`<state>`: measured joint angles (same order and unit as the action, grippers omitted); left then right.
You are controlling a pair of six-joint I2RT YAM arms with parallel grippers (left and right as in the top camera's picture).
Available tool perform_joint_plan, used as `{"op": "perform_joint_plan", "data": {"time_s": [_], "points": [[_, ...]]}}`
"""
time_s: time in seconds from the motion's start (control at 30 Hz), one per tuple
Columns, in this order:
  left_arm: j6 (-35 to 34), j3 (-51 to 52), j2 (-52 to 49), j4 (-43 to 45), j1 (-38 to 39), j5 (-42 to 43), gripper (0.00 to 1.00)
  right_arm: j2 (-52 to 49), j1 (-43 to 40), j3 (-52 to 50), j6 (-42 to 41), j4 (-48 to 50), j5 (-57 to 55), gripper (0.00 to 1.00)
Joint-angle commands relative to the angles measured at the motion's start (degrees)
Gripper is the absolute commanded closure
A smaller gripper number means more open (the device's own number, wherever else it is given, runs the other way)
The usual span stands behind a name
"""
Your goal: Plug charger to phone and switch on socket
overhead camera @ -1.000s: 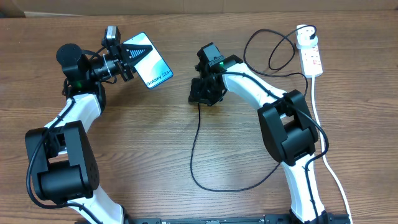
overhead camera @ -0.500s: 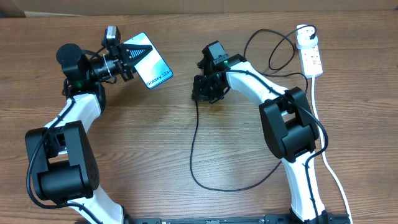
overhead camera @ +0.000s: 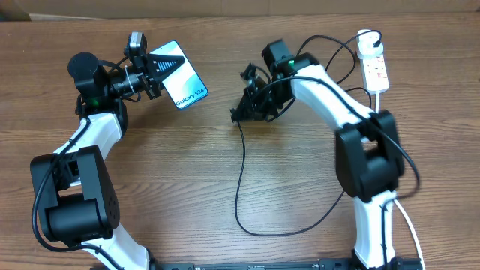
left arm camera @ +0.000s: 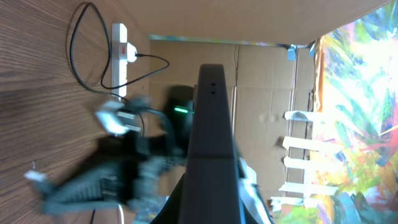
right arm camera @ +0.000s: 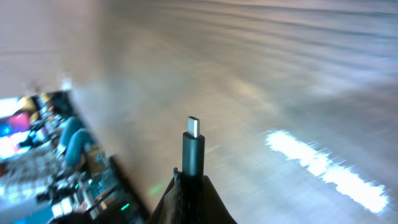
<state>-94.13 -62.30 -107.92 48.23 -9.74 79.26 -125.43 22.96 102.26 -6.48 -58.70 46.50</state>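
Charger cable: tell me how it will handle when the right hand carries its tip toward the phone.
Likely floppy: the cable lies in loose loops across the table. Thin, so probably light and easy to drag. The tip looks rigid, standing straight out of the right hand.

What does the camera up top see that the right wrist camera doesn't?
Only the overhead view shows the phone held by the left gripper, the white socket, and the charger cable looping across the table. Only the right wrist view shows the connector's silver tip up close, poking out from the jaws. Both show the right gripper holding the charger's connector end over the wooden table.
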Motion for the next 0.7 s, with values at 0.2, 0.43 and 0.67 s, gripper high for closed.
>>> {"op": "perform_joint_plan", "data": {"time_s": [0.2,0.43,0.67], "points": [[-2.4,-1.3,0.4,0.4,-0.1,0.4,0.96,13.2,0.7,1.7,3.6,-5.8,6.1,0.96],[-3.7,-1.3,0.4,0.4,-0.1,-1.1,0.96,16.0,2.5,1.7,3.5,-8.1,9.0,0.96],[-3.7,-1.3,0.4,0.4,-0.1,-1.3,0.96,16.1,5.0,1.7,3.5,-8.5,11.8,0.96]]}}
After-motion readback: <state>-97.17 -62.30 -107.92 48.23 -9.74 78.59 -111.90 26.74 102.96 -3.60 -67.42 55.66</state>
